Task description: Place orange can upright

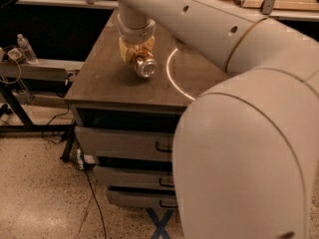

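The orange can (145, 65) is over the dark cabinet top (104, 78), near its middle. It is tilted on its side, with its silver end facing the camera and a little of the golden-orange label showing. My gripper (135, 54) comes down from the white arm above and is closing on the can, its yellowish fingers (126, 49) on either side of the can's body. The can's lower edge is at or just above the surface; I cannot tell which. The far end of the can is hidden by the gripper.
A thin white ring (172, 76) is marked on the cabinet top right of the can. Drawers (124, 146) are below the top. A water bottle (25, 48) stands on a low rack to the left. Cables (92, 198) lie on the floor. My arm's large white link (244, 153) fills the right.
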`<state>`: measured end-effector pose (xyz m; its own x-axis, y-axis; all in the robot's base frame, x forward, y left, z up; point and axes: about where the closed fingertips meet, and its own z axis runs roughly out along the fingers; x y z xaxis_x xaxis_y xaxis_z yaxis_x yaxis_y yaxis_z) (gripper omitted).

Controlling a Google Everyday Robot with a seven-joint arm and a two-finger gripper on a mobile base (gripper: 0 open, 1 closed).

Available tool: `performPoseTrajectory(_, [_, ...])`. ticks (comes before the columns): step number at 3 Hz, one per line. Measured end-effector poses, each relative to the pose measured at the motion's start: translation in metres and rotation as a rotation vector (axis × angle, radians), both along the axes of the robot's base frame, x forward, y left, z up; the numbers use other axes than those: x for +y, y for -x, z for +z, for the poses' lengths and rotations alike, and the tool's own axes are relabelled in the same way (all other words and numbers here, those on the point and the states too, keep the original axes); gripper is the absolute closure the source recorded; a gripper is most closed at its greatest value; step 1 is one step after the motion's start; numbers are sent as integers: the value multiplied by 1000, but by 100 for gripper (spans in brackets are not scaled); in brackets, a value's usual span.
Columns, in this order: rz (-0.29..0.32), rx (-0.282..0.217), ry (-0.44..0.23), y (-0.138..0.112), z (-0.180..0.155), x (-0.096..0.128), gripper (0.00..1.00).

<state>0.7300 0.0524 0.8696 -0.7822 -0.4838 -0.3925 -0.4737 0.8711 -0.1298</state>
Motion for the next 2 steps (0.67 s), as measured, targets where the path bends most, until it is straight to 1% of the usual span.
performPoseTrajectory(1, [9, -89, 12, -4, 30, -8, 100])
performPoseTrajectory(2, [73, -222, -18, -4, 72, -20, 100])
